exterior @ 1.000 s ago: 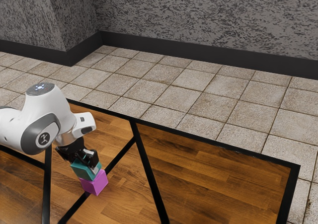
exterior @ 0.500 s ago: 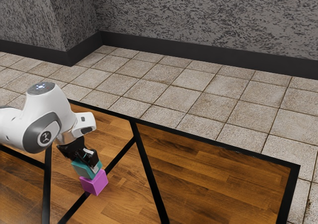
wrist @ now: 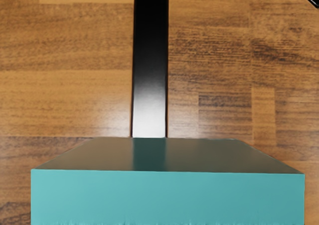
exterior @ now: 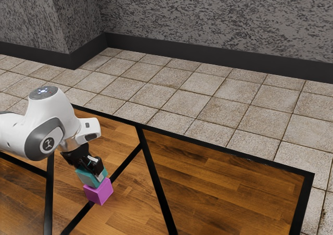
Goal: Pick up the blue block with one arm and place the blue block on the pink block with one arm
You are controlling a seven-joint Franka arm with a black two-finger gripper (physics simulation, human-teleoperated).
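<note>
**Exterior view.** The arm [exterior: 39, 128] enters from 9 o'clock of the frame and bends down toward the table [exterior: 223, 188]. The gripper [exterior: 89, 168] points downward at about 8 o'clock of the frame. Its two black fingers stand a block's width apart and press on opposite sides of the blue block [exterior: 91, 177], so the block is clamped between them. The blue block, teal in colour, lies directly above the pink block [exterior: 98, 192]. Its underside meets the pink block's top face and sits slightly offset toward 10 o'clock. Whether the full underside is seated cannot be determined. The pink block stands on the wooden table, touching a diagonal black stripe [exterior: 122, 167] that crosses the surface. Tiled floor [exterior: 218, 94] lies beyond the table toward 12 o'clock.

**Wrist view.** This view adds detail just under the hand. The blue block [wrist: 167, 185] shows a bright teal top face and a dark side face, with level edges. A black stripe [wrist: 149, 60] runs straight out from under the block, across the wood grain of the table [wrist: 60, 85].
</note>
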